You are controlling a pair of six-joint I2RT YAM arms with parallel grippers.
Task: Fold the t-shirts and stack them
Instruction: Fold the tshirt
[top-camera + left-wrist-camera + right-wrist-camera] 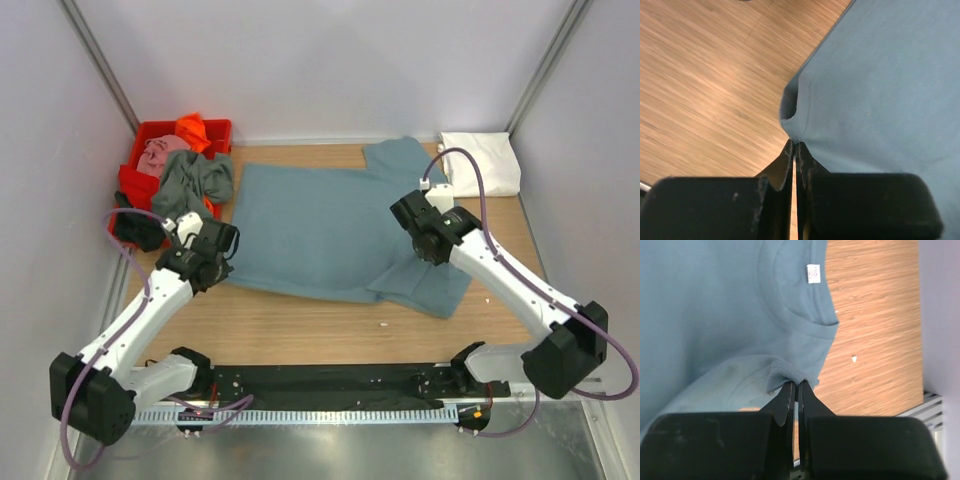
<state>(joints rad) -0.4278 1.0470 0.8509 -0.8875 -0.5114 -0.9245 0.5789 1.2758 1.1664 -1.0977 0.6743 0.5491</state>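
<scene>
Lying crumpled at the red plastic tub (150, 128), grey-green, pink and orange cloth t-shirts (195, 182) are unfolded. Left gripper (795, 150) is clamped on the hem corner of the dusty teal-blue cloth t-shirt (320, 225), spread flat mid-table. Right gripper (797, 387) pinches the hem of its near sleeve. One white cloth t-shirt (483, 162) sits folded, rear right.

Light wood-grain table (300, 320): teal-blue t-shirt (320, 225) spread across the middle, one sleeve toward the far edge; white t-shirt (482, 160) folded in the far right corner; red tub (160, 128) at the far left corner.
</scene>
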